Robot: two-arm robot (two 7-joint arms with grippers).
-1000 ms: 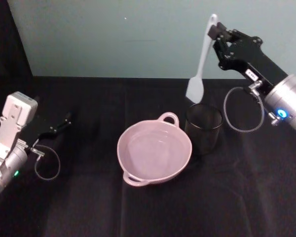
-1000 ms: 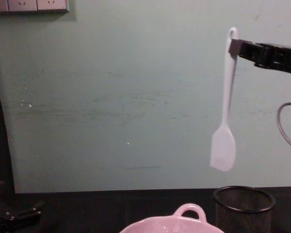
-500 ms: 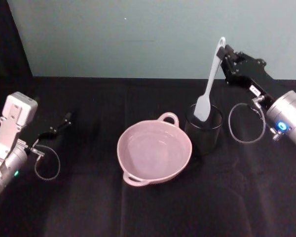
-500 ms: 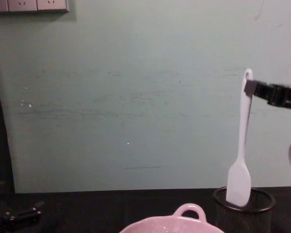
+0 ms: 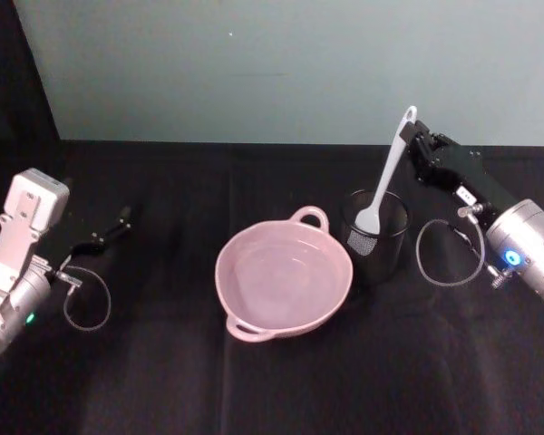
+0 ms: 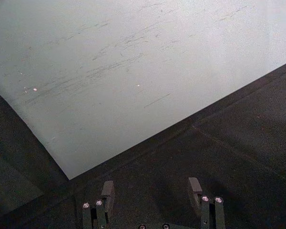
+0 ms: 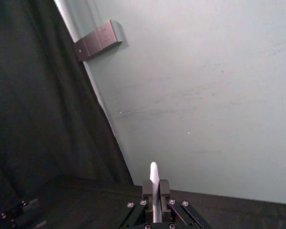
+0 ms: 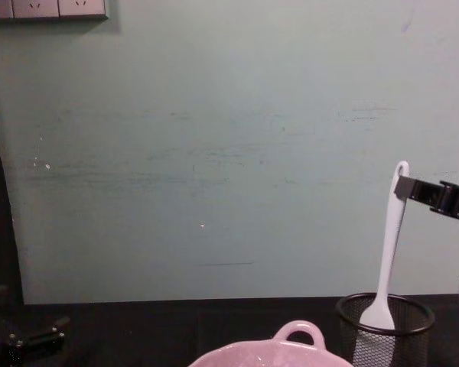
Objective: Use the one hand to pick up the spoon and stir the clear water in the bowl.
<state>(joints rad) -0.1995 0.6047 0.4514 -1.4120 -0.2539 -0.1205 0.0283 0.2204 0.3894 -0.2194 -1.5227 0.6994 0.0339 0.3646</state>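
Right gripper (image 5: 410, 138) up behind the black mesh cup (image 5: 375, 237), jaws pinched tight on the top of the white spoon (image 5: 382, 185). Paddle end down inside the cup (standing nearly straight, so it fits the narrow mouth). Pink bowl (image 5: 247, 306) of clear water just beside the cup, on the black surface (image 5: 163, 381). Left gripper (image 5: 102, 236) parked far off at the left, jaws apart, holding nothing.
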